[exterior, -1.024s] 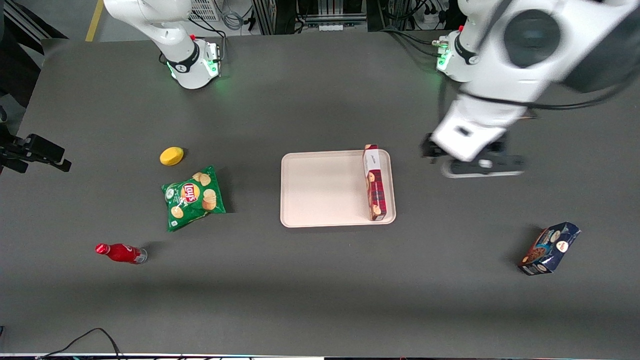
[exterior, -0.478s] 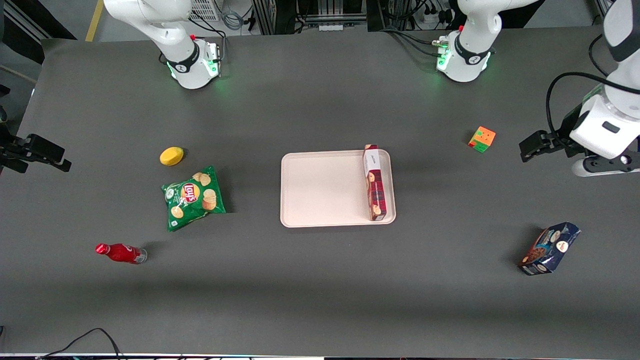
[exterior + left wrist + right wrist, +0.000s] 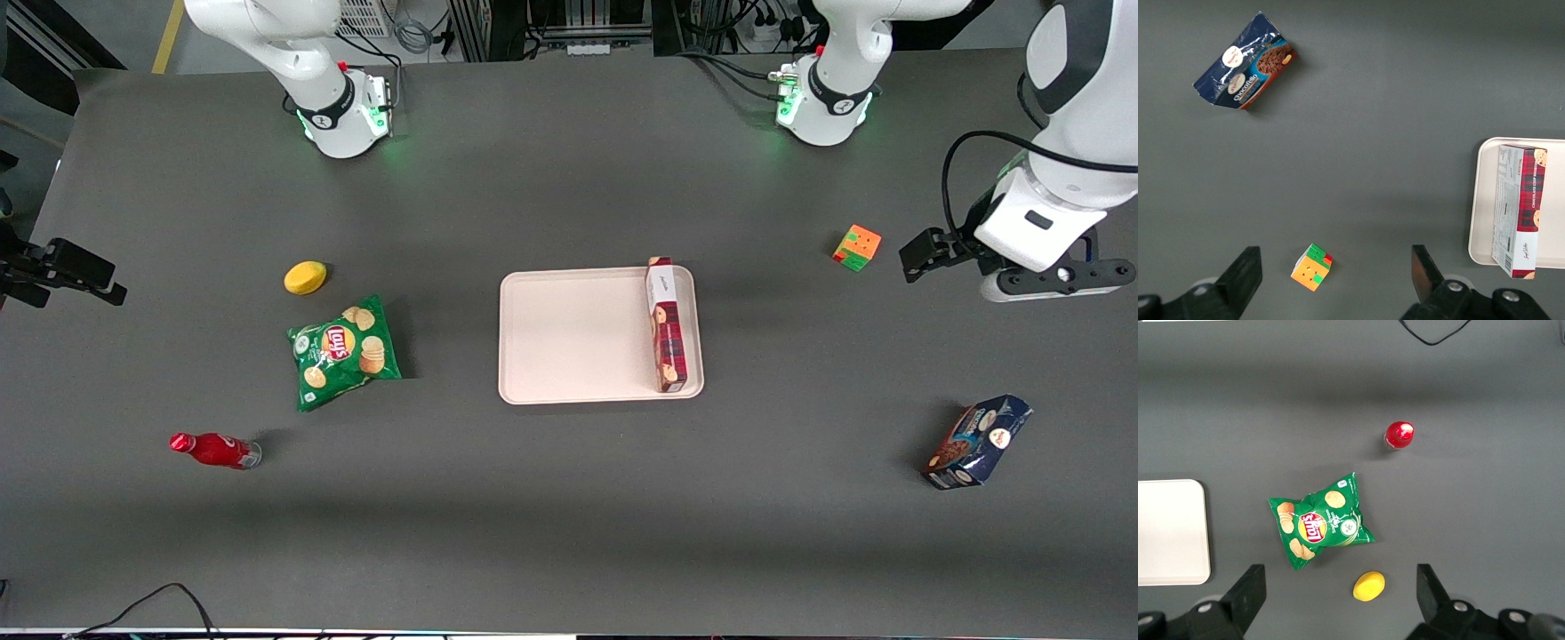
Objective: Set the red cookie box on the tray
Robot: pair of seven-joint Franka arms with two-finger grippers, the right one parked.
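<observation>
The red cookie box (image 3: pixel 669 329) (image 3: pixel 1519 210) rests on a long narrow side in the pale pink tray (image 3: pixel 569 338) (image 3: pixel 1482 200), along the tray's rim nearest the working arm. Its white label end points away from the front camera. My left gripper (image 3: pixel 1053 280) (image 3: pixel 1335 263) hangs high over the table toward the working arm's end, well apart from the tray. It is open and holds nothing. In the left wrist view a coloured cube (image 3: pixel 1311 267) lies on the table far below, between the fingers.
The coloured cube (image 3: pixel 857 246) sits between tray and gripper. A dark blue cookie package (image 3: pixel 976 442) (image 3: pixel 1243 70) lies nearer the front camera. Toward the parked arm's end lie a green chips bag (image 3: pixel 343 351), a yellow lemon (image 3: pixel 305 277) and a red bottle (image 3: pixel 213 450).
My left arm swung away from beside the tray to the working arm's end of the table, uncovering the cube. The red cookie box stayed still on the tray.
</observation>
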